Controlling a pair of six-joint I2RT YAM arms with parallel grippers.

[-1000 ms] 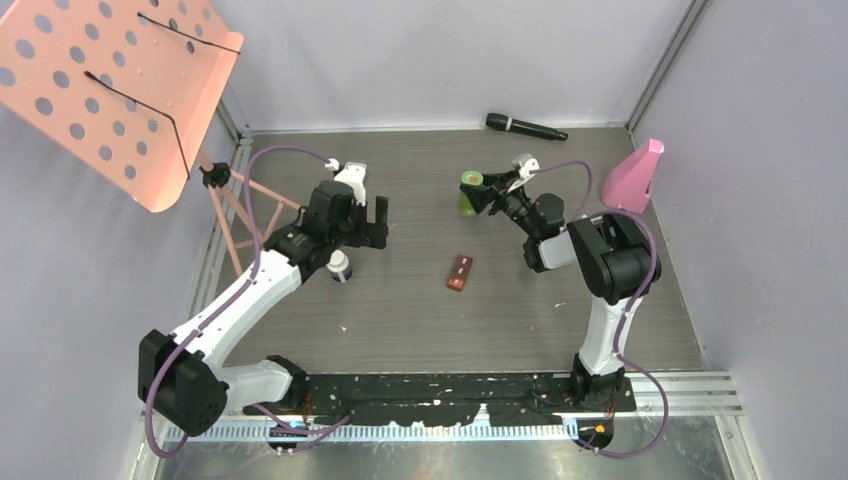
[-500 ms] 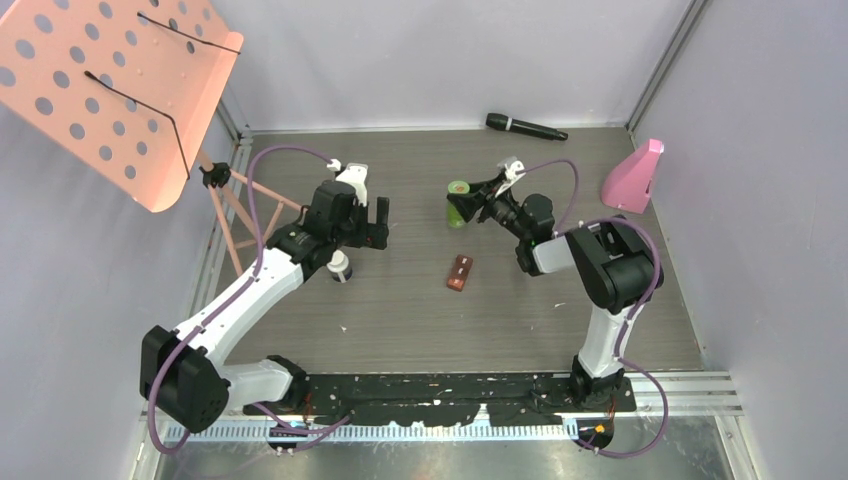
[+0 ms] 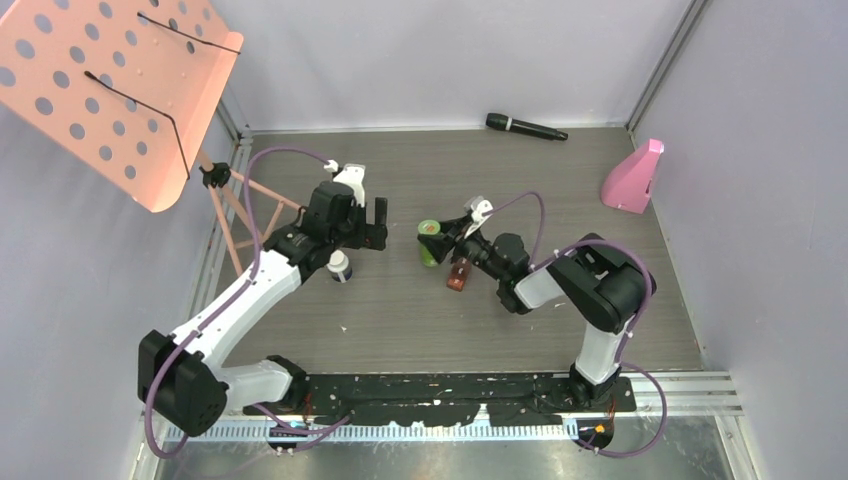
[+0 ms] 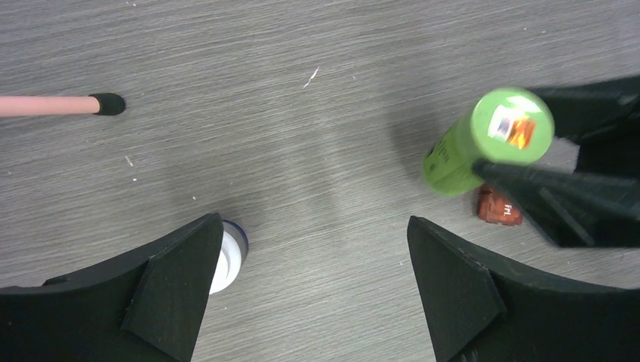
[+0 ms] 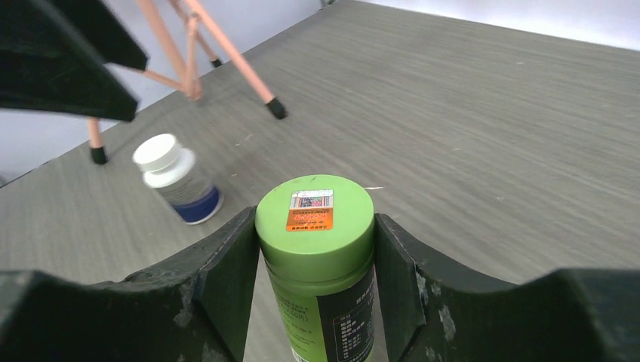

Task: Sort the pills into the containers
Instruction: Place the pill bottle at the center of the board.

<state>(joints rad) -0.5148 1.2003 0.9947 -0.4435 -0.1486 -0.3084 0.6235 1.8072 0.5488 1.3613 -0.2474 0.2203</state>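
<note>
Containers number three from above: a green bottle (image 3: pixel 428 243) mid-table, clamped by the right gripper (image 3: pixel 437 240) on its arm stretched leftward, a brown case (image 3: pixel 459 277) just right of it, and a white bottle (image 3: pixel 340 266) beside the bent left arm. The left wrist view shows the left gripper (image 4: pixel 315 226) spread wide, holding nothing, above the table (image 4: pixel 317 113). The right wrist view shows the two bottles.

The upper left of the top view is occupied by a salmon perforated music-stand desk (image 3: pixel 110 85) crossed by two thin black wire retainers. Its tripod legs (image 3: pixel 262 192), in the same colour, stand at the left edge of the grey wood-grain table (image 3: pixel 400 320). The visible legs end in a black foot (image 4: pixel 110 104). A black microphone (image 3: pixel 526 127) lies at upper centre, near the back wall. A pink wedge-shaped object (image 3: pixel 633 178), possibly a stand, sits at upper right.
</note>
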